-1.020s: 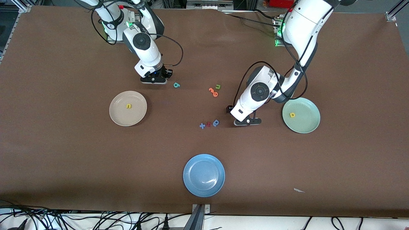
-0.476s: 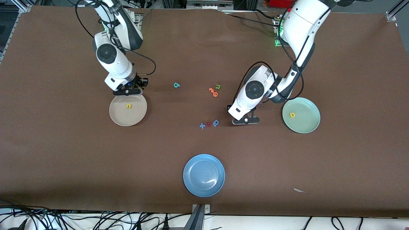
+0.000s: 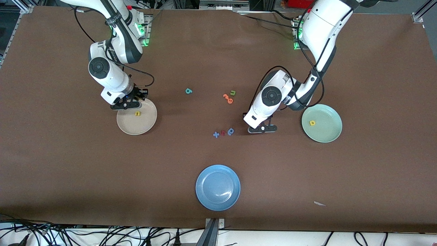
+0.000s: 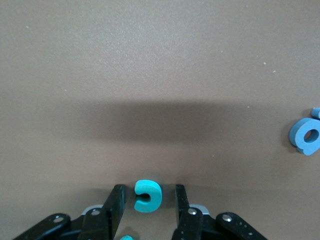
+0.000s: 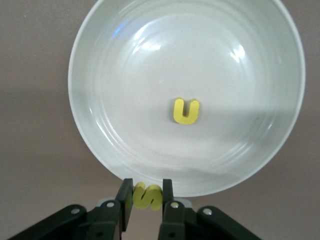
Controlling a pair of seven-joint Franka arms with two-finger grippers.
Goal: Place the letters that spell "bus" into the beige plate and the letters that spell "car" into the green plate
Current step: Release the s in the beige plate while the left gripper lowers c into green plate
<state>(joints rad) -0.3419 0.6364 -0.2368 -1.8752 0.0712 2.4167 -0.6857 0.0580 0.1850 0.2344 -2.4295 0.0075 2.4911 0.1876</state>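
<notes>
My right gripper (image 3: 124,104) hangs over the rim of the beige plate (image 3: 131,124), shut on a yellow "s" (image 5: 147,196). A yellow "u" (image 3: 137,113) lies in that plate. A teal "b" (image 3: 188,91) lies on the table between the arms. My left gripper (image 3: 262,130) is low over the table beside the green plate (image 3: 326,133), which holds a yellow "a" (image 3: 312,123). In the left wrist view a teal "c" (image 4: 148,195) lies between the open fingers (image 4: 116,205), with a gap on each side. Another small teal piece (image 4: 126,238) shows close to the gripper's body.
An olive "u" (image 3: 233,92) and orange letters (image 3: 227,98) lie near the table's middle. A blue "a"-like letter (image 3: 231,131), a red letter (image 3: 223,133) and a blue cross (image 3: 216,134) lie beside my left gripper. A blue plate (image 3: 217,187) sits nearest the front camera.
My right arm has swung from beside the teal "b" toward its own end of the table, carrying the "s" to the beige plate's rim. My left gripper stayed beside the blue letters.
</notes>
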